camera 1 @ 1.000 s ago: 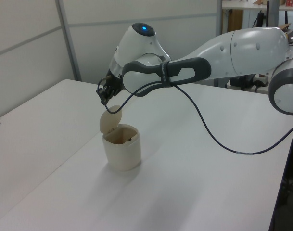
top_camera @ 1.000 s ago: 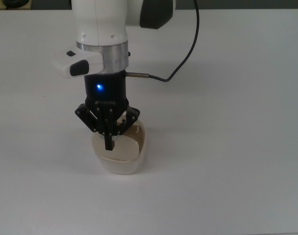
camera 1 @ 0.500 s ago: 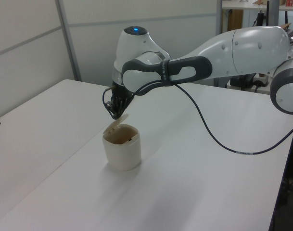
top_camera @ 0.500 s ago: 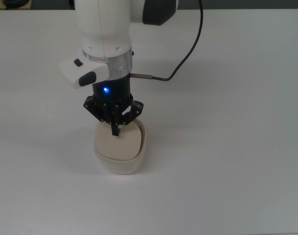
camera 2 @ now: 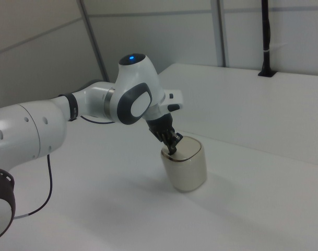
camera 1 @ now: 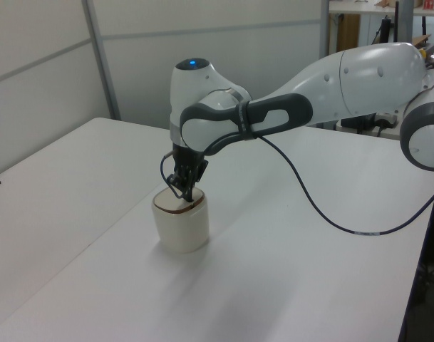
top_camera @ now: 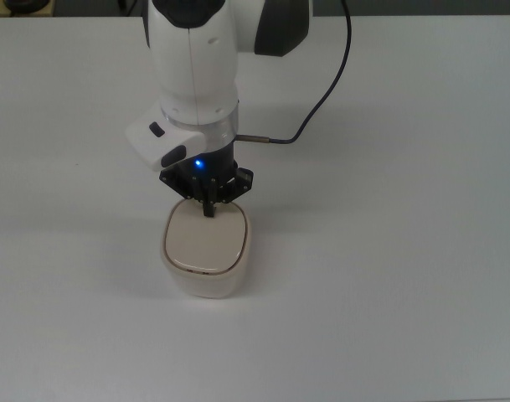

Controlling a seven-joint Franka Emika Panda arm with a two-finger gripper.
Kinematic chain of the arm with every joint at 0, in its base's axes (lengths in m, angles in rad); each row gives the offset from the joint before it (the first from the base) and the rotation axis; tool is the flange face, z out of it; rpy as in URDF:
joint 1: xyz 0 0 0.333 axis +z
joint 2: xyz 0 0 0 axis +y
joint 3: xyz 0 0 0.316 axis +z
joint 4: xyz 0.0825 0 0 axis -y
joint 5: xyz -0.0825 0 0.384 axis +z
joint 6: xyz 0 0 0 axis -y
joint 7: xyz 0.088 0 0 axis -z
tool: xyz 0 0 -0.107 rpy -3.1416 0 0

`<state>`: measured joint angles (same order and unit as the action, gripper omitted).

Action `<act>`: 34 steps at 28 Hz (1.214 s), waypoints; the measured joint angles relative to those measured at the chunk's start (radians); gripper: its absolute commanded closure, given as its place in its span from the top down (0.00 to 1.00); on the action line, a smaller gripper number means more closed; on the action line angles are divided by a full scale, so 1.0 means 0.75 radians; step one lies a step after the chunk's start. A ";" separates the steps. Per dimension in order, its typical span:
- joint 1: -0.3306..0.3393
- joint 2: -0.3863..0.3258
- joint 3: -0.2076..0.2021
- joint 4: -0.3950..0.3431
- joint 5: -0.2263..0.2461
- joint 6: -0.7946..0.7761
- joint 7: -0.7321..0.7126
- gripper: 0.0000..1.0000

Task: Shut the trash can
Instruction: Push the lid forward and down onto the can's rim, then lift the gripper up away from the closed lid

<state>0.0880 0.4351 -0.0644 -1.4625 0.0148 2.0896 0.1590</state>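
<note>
Top view shows the gripper [top_camera: 208, 209] pointing down onto the far edge of the trash can [top_camera: 206, 251], its fingers drawn together into a single narrow tip that holds nothing. That tip meets the lid [top_camera: 204, 243] at the lid's upper edge in the top view, so nearly the whole can lies just below the gripper in the top view, toward the bottom of the picture. In the left view the gripper [camera 1: 187, 187] comes down at a slant from the wrist, and its tip sits on or right at the lid's rim on the side nearer the arm. In the right view the gripper [camera 2: 172, 146] touches the can at the right view's left edge of the top.

The trash can stands upright on the white table [top_camera: 405, 276], well away from the table's edges. It is a small cream bin with a rounded-square body, and its lid, the same colour, lies flat and level within the rim. A thin dark gap is visible around it in the top view. Judged from this, the can looks closed, or within a last press of being so.
</note>
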 measured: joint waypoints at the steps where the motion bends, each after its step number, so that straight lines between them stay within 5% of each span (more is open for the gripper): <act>1: 0.002 0.000 0.000 -0.006 -0.002 0.000 0.000 0.00; 18: 0.006 -0.002 0.000 -0.016 -0.012 0.000 -0.001 0.00; 27: -0.002 -0.056 -0.001 0.065 -0.012 -0.129 -0.001 0.00; 32: -0.002 -0.107 -0.001 0.068 -0.012 -0.224 -0.001 0.24; 34: -0.002 -0.120 -0.001 0.068 -0.012 -0.265 -0.001 0.45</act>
<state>0.0866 0.3453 -0.0649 -1.4118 0.0058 1.8905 0.1583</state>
